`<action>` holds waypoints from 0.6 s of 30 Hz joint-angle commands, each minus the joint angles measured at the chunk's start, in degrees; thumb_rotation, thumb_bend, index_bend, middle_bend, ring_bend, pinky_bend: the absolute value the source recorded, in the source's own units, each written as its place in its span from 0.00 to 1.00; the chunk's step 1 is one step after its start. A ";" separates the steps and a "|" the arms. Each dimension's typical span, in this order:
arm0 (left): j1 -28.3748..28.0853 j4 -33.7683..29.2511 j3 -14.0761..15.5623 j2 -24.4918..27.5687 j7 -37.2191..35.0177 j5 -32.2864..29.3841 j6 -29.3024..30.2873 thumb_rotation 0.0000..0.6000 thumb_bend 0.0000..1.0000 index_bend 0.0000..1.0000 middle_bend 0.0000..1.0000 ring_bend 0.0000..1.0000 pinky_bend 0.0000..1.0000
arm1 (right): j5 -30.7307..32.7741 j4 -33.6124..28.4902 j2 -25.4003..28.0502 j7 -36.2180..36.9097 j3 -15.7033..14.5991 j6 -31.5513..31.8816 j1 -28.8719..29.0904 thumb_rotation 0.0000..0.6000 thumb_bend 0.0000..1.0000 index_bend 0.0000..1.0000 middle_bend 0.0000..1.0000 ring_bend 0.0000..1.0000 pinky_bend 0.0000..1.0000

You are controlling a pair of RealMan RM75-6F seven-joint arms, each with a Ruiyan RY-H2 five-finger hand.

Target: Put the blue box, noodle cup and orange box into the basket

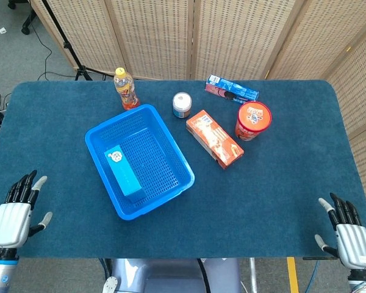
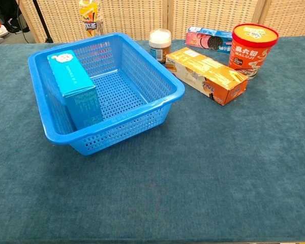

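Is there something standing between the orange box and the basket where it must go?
Nothing visible does. The orange box lies just right of the basket, with only bare table between them; the small jar stands behind that gap.
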 commanded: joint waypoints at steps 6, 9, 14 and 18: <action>1.27 1.75 -0.85 -0.10 -2.98 0.64 -0.02 1.00 0.26 0.08 0.00 0.00 0.13 | -0.27 -3.40 1.34 -3.08 1.28 -0.30 1.39 1.00 0.26 0.15 0.00 0.00 0.00; 1.41 1.73 -1.13 0.28 -3.84 0.56 -0.70 1.00 0.26 0.08 0.00 0.00 0.13 | -0.38 -6.06 2.70 -4.75 1.98 -2.15 3.08 1.00 0.26 0.15 0.00 0.00 0.00; 1.68 1.54 -1.59 0.74 -5.06 0.87 -1.26 1.00 0.26 0.08 0.00 0.00 0.13 | 1.07 -10.89 5.05 -6.48 5.25 -7.37 8.13 1.00 0.25 0.15 0.00 0.00 0.00; 2.02 1.14 -1.86 1.19 -6.00 1.40 -1.36 1.00 0.26 0.08 0.00 0.00 0.13 | 4.87 -13.07 5.21 -7.11 9.71 -14.68 14.72 1.00 0.25 0.15 0.00 0.00 0.00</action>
